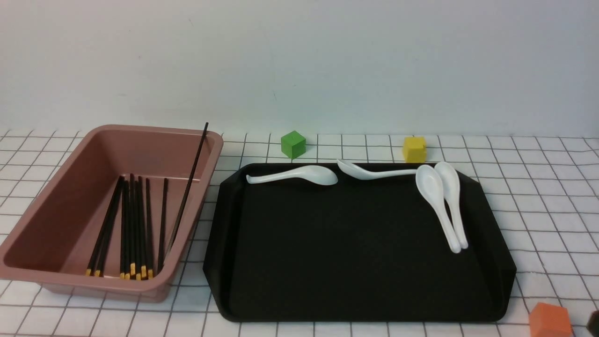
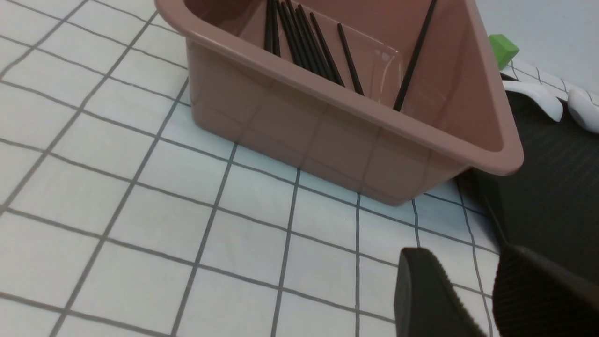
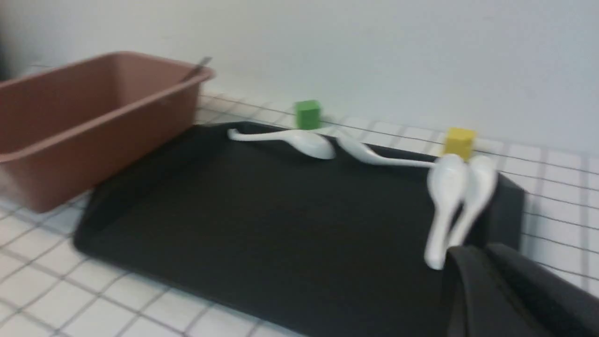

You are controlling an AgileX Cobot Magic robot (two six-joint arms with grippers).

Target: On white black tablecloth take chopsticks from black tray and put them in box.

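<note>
The dusty-pink box (image 1: pixel 70 196) stands at the left on the checked tablecloth (image 1: pixel 538 187). Several black chopsticks (image 1: pixel 135 224) with yellow ends lie in it, and one more chopstick (image 1: pixel 189 187) leans on its right wall, tip above the rim. The black tray (image 1: pixel 355 262) beside it holds no chopsticks. Neither gripper shows clearly in the front view. In the left wrist view my left gripper (image 2: pixel 465 255) is open and empty over the cloth, near the box's (image 2: pixel 327 126) corner and its chopsticks (image 2: pixel 304 42). In the blurred right wrist view my right gripper (image 3: pixel 479 252) is shut and empty beyond the tray's (image 3: pixel 281 220) near right corner.
Several white spoons lie on the tray: two along the far rim (image 1: pixel 299 174), two side by side at the right (image 1: pixel 444 201). A green cube (image 1: pixel 293 144) and a yellow cube (image 1: pixel 414 149) stand behind the tray. An orange cube (image 1: pixel 550 320) sits at the front right.
</note>
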